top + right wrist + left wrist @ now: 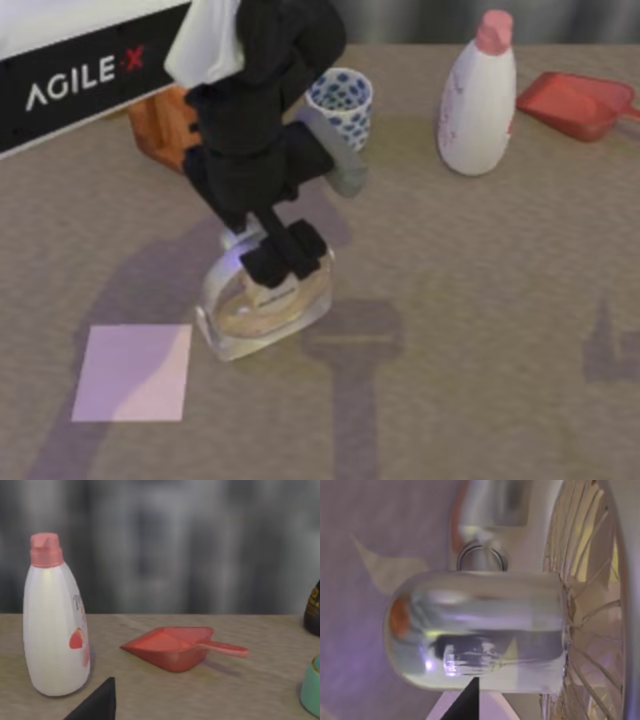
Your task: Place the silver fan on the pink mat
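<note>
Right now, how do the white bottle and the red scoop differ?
The white bottle stands upright with a pink cap; the red scoop lies flat, open, handle pointing to the table's right edge. The bottle is taller and rounded; the scoop is low and wedge-shaped. Both sit at the table's far right, untouched, away from the left tool.

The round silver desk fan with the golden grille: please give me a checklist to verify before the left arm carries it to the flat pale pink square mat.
1. Left gripper over the round silver desk fan: ok.
2. Grip closed on the fan: cannot tell.
3. Fan off the table: cannot tell.
4. Flat pale pink square mat bare: ok.
5. Path from fan to mat free of objects: ok.
6. Right gripper clear: ok, not in the top view.
</note>
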